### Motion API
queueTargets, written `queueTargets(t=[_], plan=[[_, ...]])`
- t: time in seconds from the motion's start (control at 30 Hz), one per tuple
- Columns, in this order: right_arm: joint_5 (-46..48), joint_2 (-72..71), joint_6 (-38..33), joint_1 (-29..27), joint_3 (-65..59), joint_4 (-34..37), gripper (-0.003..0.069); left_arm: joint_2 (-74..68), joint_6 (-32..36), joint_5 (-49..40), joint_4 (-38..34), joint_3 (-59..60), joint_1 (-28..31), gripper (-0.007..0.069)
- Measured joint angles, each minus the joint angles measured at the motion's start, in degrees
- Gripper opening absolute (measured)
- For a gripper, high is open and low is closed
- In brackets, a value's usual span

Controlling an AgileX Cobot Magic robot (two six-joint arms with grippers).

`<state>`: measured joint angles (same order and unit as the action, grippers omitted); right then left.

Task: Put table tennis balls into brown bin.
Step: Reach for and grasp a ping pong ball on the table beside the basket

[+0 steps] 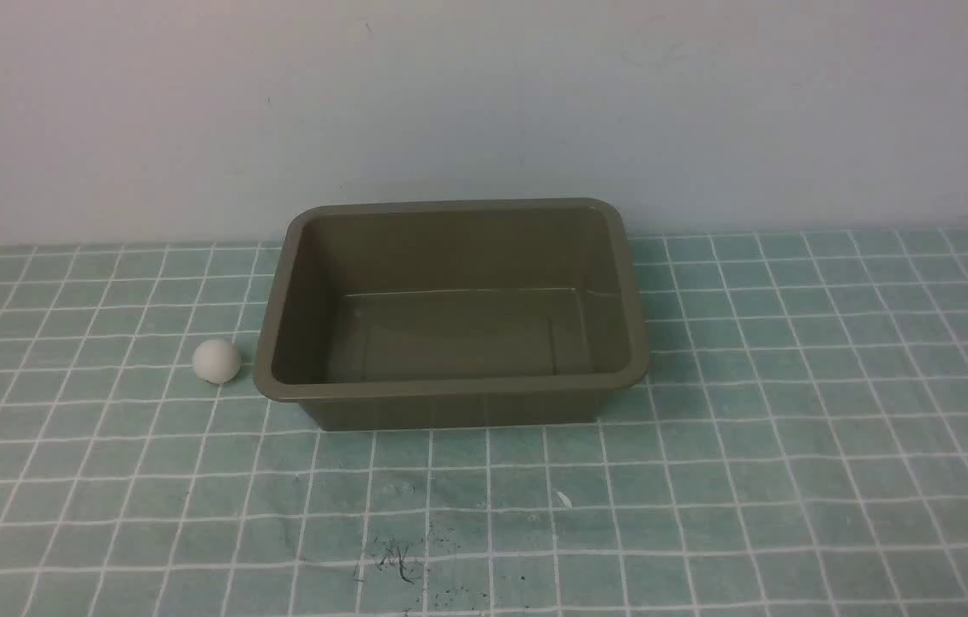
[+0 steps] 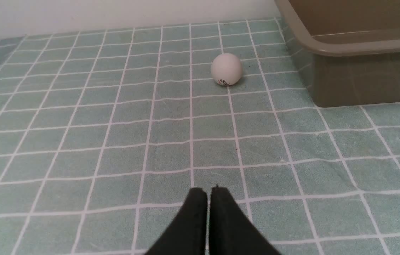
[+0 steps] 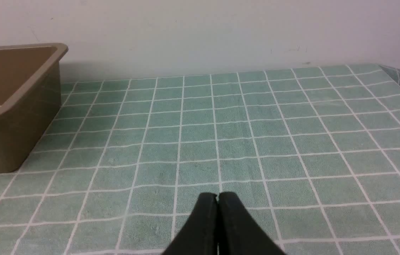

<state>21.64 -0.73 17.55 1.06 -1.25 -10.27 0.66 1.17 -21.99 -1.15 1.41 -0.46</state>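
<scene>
A white table tennis ball (image 1: 217, 361) lies on the checked cloth just left of the brown bin (image 1: 278, 377), close to its front left corner and apart from it. The bin's inside holds nothing. In the left wrist view the ball (image 2: 226, 69) shows a dark printed mark, with the bin's corner (image 2: 359, 49) beside it. My left gripper (image 2: 208, 191) is shut with nothing in it, well short of the ball. My right gripper (image 3: 218, 195) is also shut on nothing, held well above the cloth to the right of the bin (image 3: 16, 99). Neither gripper shows in the front view.
A green cloth with a white grid (image 1: 707, 480) covers the table up to a plain pale wall (image 1: 484, 103). Dark scuff marks (image 1: 394, 561) lie near the front edge. The cloth's far right corner (image 3: 398, 76) shows in the right wrist view.
</scene>
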Motion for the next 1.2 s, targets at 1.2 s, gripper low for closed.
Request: queueTargets(t=[1.2], plan=[[0.0, 0.0, 0.0, 0.0, 0.0, 0.0, -0.0013, 0.0, -10.35, 38.95, -16.05, 0.27, 0.0, -0.0005]])
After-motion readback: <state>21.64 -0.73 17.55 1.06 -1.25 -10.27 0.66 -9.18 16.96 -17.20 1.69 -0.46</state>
